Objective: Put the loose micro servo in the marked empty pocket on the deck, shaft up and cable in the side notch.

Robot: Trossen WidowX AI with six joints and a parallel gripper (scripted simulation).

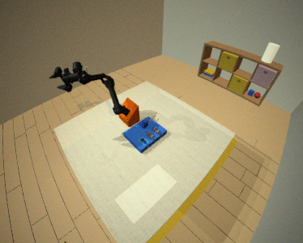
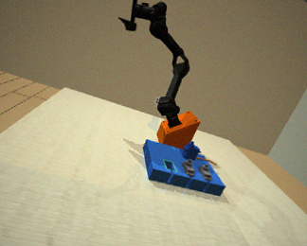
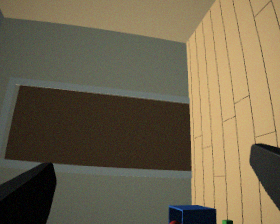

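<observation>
The loose micro servo (image 1: 144, 124) (image 2: 191, 150) is a small blue block on the rear part of the robot's blue deck (image 1: 131, 134) (image 2: 159, 150). Its orange cable (image 1: 151, 119) (image 2: 207, 160) sticks out to the right. Its exact tilt is too small to tell. The marked pocket (image 1: 143, 141) (image 2: 169, 165) is empty, with a green-cyan outline. Two grey servos (image 1: 151, 135) (image 1: 157, 130) (image 2: 189, 167) (image 2: 205, 172) sit beside it in the deck. My gripper (image 1: 56, 82) (image 2: 121, 8) (image 3: 155, 163) is wide open and empty, high above and far from the deck.
The orange arm mount (image 1: 130, 112) (image 2: 184, 132) stands directly behind the deck. The deck lies on a pale mat (image 1: 89, 150) (image 2: 66, 160). A wooden shelf (image 1: 213, 44) with bins stands at the back right. The wrist view shows walls, floor and a blue box (image 3: 192, 215), not the deck.
</observation>
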